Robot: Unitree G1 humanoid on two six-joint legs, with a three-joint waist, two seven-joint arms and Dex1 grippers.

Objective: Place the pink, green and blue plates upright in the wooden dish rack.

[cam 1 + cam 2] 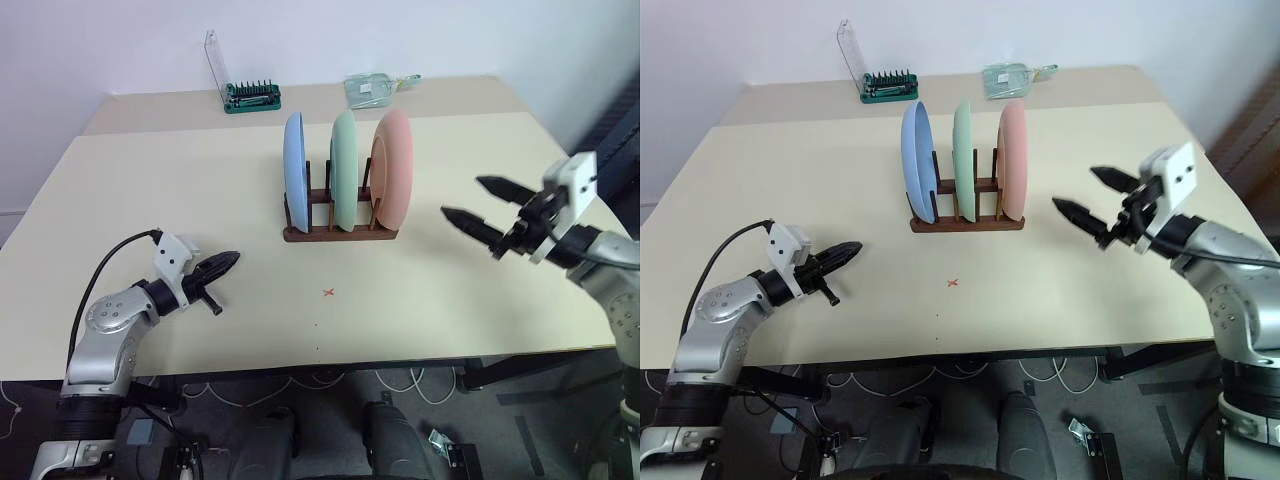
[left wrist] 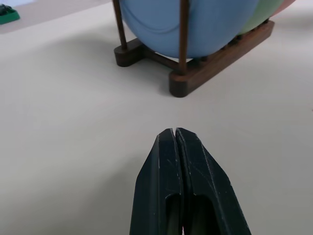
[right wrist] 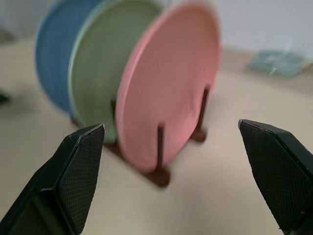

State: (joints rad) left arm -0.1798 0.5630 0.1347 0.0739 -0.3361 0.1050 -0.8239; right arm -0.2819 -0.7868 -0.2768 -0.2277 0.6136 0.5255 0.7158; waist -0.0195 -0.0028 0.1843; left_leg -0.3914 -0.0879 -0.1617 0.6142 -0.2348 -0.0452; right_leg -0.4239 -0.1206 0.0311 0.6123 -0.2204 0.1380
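Since all three plates stand in the wooden dish rack (image 1: pixel 338 232), withdraw the spread right end effector (image 1: pixel 480 206) toward 3 o'clock without brushing the pink plate (image 1: pixel 393 168); left end effector (image 1: pixel 222 264) is pressed together.

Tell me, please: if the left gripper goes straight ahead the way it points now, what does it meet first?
Most likely the wooden dish rack, at its near end where the blue plate stands. The left gripper, fingers shut, points over bare table towards it. Depth is unclear, so it might hit the plate first.
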